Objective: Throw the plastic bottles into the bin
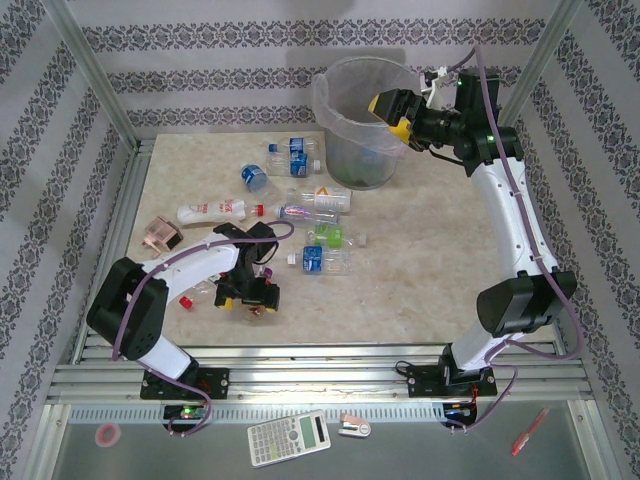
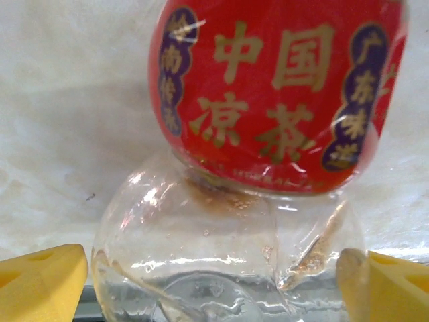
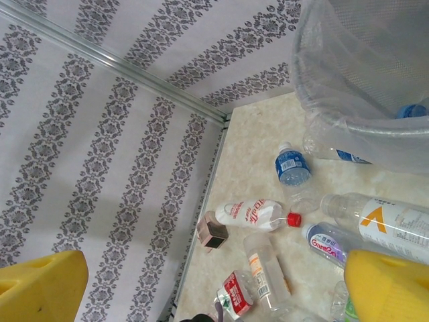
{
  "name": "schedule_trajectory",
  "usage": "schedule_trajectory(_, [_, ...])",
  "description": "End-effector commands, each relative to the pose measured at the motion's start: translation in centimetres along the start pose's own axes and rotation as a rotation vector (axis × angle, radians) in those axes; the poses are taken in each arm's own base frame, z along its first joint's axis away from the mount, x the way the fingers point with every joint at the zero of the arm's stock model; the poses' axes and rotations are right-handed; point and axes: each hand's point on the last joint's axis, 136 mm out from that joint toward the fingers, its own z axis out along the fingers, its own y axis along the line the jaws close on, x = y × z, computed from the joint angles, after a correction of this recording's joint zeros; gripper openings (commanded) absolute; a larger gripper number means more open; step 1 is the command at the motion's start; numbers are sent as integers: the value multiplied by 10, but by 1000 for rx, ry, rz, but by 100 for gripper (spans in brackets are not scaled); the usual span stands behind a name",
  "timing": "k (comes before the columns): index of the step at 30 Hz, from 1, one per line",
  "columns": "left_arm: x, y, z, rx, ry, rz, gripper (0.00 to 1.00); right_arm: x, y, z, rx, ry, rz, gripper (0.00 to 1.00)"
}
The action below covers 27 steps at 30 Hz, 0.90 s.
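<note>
The left end effector lay low over the near left part of the beige marbled desk. Its yellow fingers stood apart on either side of a clear plastic bottle with a red label printed in gold characters. In the left wrist view the left pad sat just shy of the bottle's clear rounded end. The right pad was at the bottle's edge, though contact could not be told. The right end effector hung at the rim of the round dark grey mesh bin lined with a translucent bag, which stood at the far side of the desk. Its yellow fingers were spread wide with nothing between them (the wrist camera looked past them to the desk below). Something blue showed through the liner. The other plastic bottles lay on their sides between the bin and the left arm. They included a blue-labelled one just left of the bin, a blue-capped one, a white one with red lettering and a red cap, one marked with an orange triangle and a green-labelled one. A small pinkish clear box sat near the desk's left edge. A white calculator rested on the grey ledge in front of the arm bases.
</note>
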Motion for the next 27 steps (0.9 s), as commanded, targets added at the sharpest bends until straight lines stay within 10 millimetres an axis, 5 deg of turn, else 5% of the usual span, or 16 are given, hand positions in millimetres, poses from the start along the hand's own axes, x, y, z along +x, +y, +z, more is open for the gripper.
schedule_trajectory(1, [-10, -7, 0, 0, -23, 11, 95, -4, 16, -11, -36, -29, -52, 98])
schedule_trajectory(12, [-10, -4, 5, -17, -15, 15, 77, -4, 14, -9, -47, -22, -40, 98])
schedule_trajectory(27, [-13, -15, -33, 63, -127, 36, 65, -5, 15, -10, -49, -27, -39, 98])
